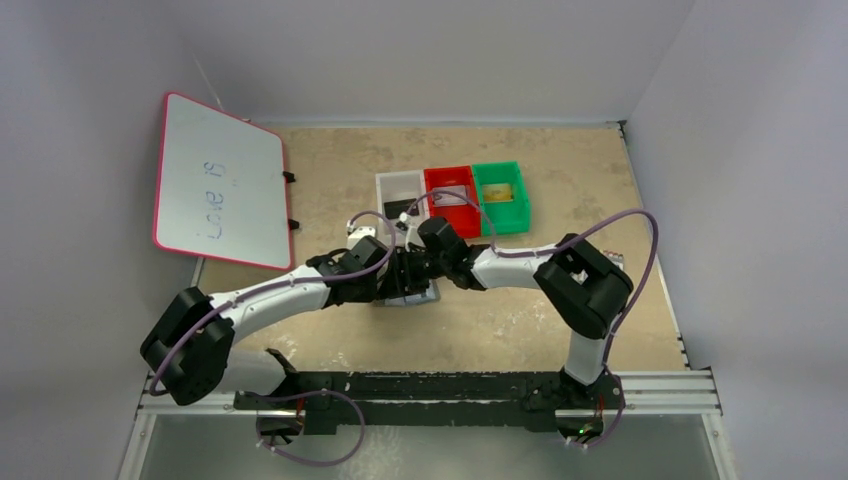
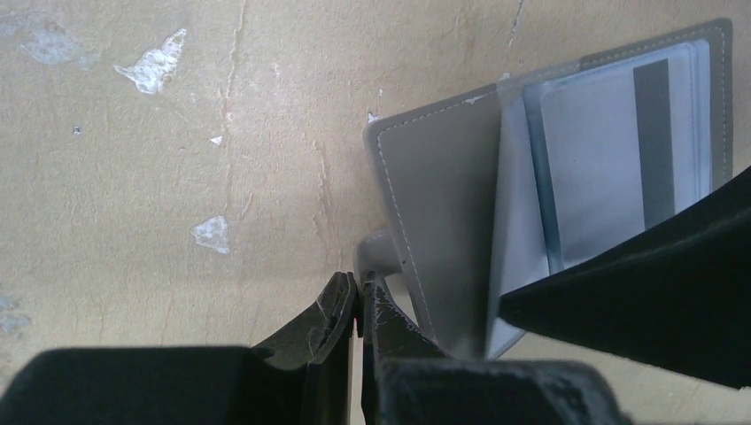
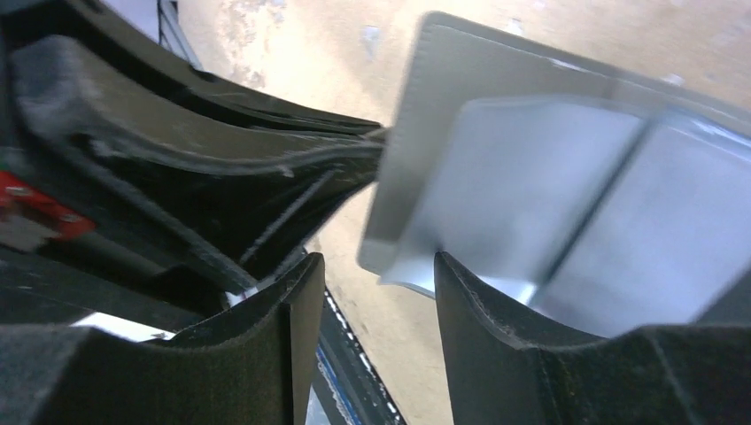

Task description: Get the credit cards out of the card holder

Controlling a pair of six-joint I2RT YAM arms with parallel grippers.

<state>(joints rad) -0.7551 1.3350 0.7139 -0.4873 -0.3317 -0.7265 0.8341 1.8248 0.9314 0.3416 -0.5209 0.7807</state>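
Grey bifold card holder [image 2: 443,204] lies open on the tan table [image 2: 177,177], a silvery-grey card [image 2: 593,159] in its clear pocket [image 2: 522,266]. Its edge meets the closed left jaws. The open right jaws, nearer the card, have the pocket's corner just ahead of their gap.

One table [image 1: 500,325] holds two robot arms [image 1: 270,298] [image 1: 520,268], three trays [image 1: 382,195] [image 1: 455,226] [image 1: 505,223], one whiteboard [image 1: 220,185], one card holder [image 2: 443,204] and one grey card [image 2: 593,168] inside it.
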